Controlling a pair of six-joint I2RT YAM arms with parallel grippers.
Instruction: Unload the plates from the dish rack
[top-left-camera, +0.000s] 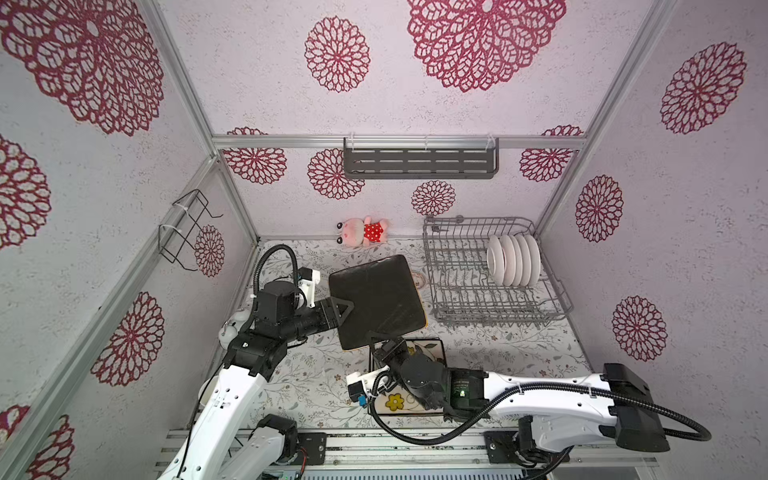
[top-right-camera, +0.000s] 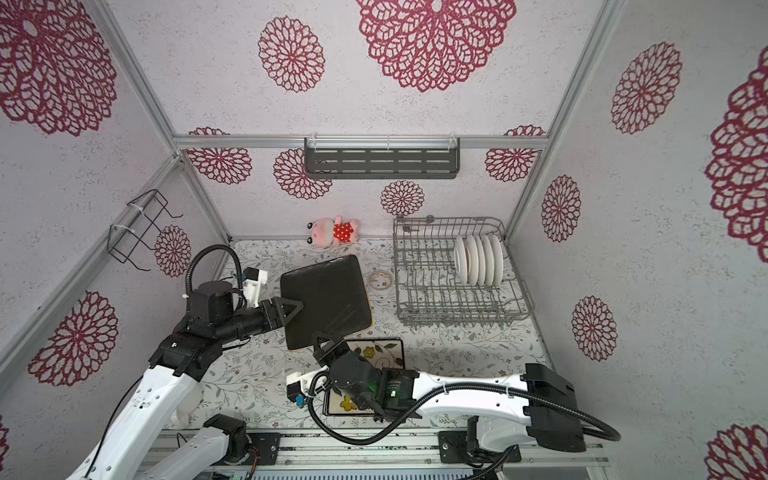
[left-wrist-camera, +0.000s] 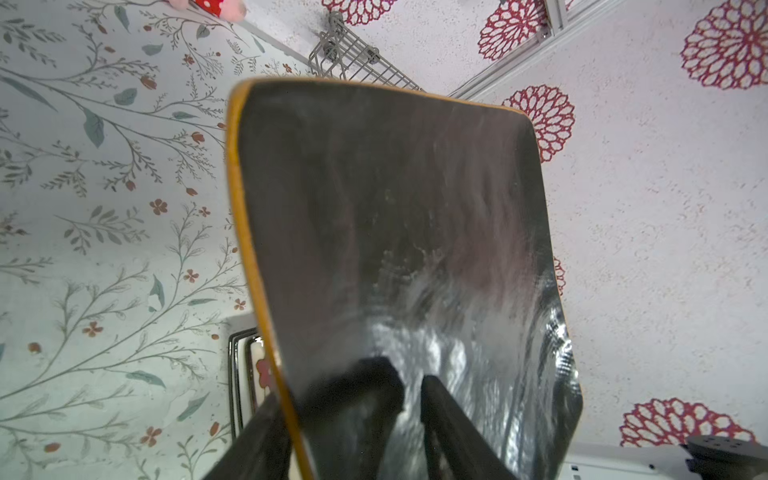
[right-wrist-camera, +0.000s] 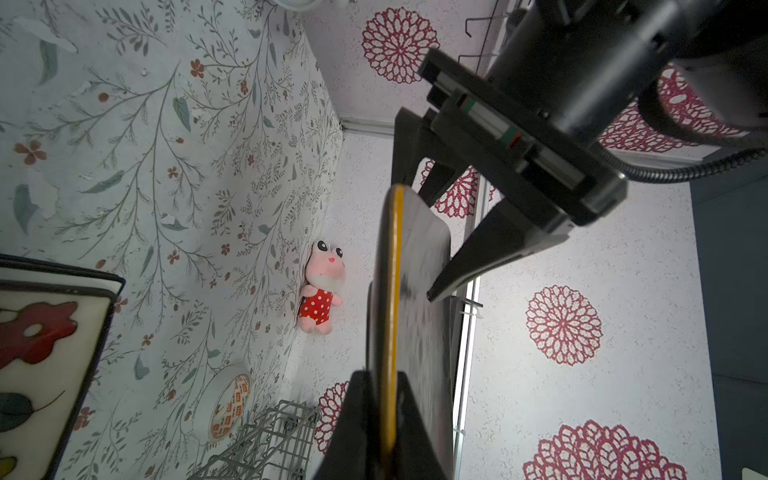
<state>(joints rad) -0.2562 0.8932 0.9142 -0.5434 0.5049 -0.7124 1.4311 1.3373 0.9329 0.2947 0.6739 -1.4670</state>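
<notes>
The black plate (top-left-camera: 376, 297) is orange-edged, round plates (top-left-camera: 513, 260) white.

Left arm (top-left-camera: 232, 395) and right arm (top-left-camera: 540, 399): white shells on long links, black joint housings. Ribbed black conduit (right-wrist-camera: 681, 176) loops off each. White camera mount (top-left-camera: 309, 282) beside each wrist. Left gripper (top-left-camera: 351, 308), right gripper (right-wrist-camera: 384, 376): black, open-triangle fingers (left-wrist-camera: 353, 399). Small green light (top-left-camera: 460, 392) glows on right forearm housing.

Both top views: dish rack (top-left-camera: 478, 221) right of centre, against back wall; round plates (top-left-camera: 513, 261) stand in its right end. Square plate (top-left-camera: 378, 299) mid-frame, left of rack; small roll of tape between them. Stacked plates (top-left-camera: 428, 347) just below. Plush toy (top-left-camera: 363, 232) above, at wall foot.
</notes>
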